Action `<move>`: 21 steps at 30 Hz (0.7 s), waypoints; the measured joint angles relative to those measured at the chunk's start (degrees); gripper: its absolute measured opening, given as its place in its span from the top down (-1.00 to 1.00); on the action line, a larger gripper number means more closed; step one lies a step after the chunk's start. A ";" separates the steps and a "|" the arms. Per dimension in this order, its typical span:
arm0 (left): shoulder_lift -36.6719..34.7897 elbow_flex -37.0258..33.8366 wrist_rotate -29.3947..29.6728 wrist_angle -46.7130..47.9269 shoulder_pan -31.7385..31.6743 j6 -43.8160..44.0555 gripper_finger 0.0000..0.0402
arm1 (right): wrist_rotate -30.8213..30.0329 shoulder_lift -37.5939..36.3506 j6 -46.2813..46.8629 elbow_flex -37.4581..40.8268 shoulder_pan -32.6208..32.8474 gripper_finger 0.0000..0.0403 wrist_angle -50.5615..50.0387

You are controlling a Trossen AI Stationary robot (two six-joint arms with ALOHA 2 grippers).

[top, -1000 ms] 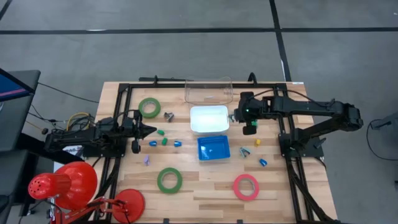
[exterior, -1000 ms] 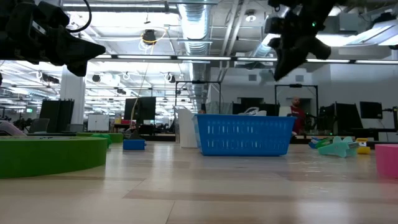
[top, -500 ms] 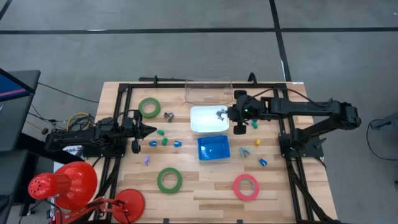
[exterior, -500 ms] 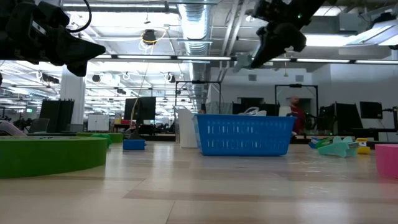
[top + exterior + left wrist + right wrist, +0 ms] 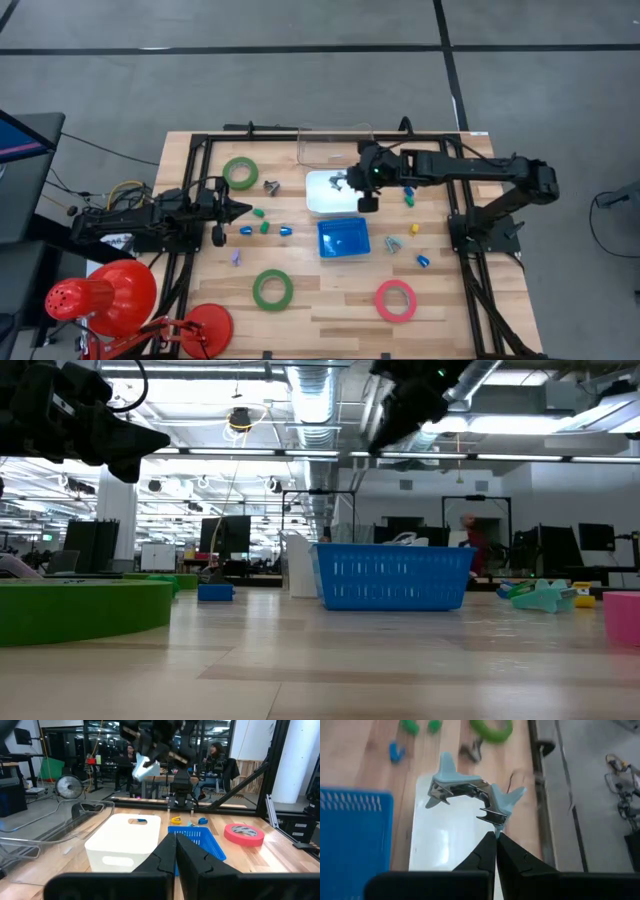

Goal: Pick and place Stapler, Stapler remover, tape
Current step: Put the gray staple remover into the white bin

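From above, the worktop (image 5: 330,300) was pale wooden planking framed by dark rails. Three flat open rings of tape lay on it: a green one (image 5: 240,172) near the far left, another green one (image 5: 272,289) toward the near edge, and a pink-red one (image 5: 396,300) near the right. A smooth white bin (image 5: 330,200) sat mid-worktop, a blue slotted basket (image 5: 343,238) just in front of it and a clear plastic tub (image 5: 334,145) behind it. The right pincer (image 5: 352,181) hung over the white bin, shut on a pale blue staple remover (image 5: 343,182). The left pincer (image 5: 245,210) waited at the left side, its fingers pressed together on nothing. At table height, the blue basket (image 5: 392,576) showed ribbed walls, with the right pincer (image 5: 380,435) high above it. In the left wrist view, the white bin (image 5: 125,842) was a rounded box with a handle slot, and the remover (image 5: 145,767) hung well above it. In the right wrist view, the closed fingertips (image 5: 490,840) pinched one winged plastic handle of the staple remover (image 5: 470,792), whose metal claws gleamed over the bin's smooth floor (image 5: 445,840); the bin was empty.
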State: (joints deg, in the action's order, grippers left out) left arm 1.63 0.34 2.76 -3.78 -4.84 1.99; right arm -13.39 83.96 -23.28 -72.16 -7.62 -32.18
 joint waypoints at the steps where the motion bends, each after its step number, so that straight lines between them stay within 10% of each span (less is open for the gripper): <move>1: 0.00 0.00 0.00 -0.10 0.00 -0.01 0.98 | 0.05 0.78 0.01 -1.41 0.00 1.00 -0.48; 21: 0.00 0.00 0.00 -0.48 0.01 -0.01 0.98 | 2.00 14.56 5.10 -5.08 0.00 1.00 -6.79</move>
State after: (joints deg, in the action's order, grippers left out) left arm 1.63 0.34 2.76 -4.26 -4.83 1.98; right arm -11.39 98.52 -18.17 -77.25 -7.62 -38.97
